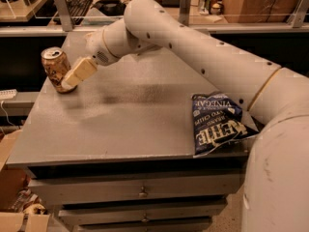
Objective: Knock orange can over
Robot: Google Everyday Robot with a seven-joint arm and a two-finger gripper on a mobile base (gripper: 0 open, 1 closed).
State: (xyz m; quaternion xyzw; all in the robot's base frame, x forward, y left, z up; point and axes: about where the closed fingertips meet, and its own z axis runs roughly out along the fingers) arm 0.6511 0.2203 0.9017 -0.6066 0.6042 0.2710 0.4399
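The orange can [54,67] stands at the far left edge of the grey table [135,124], upright, silver top up. My gripper [72,77] reaches in from the right on the white arm and its cream tip touches the can's lower right side.
A dark blue kettle chips bag [217,122] lies at the table's right front edge. Drawers [140,192] sit under the table. A shelf with a keyboard [77,1] runs behind. Cardboard boxes [12,216] stand on the floor at the lower left.
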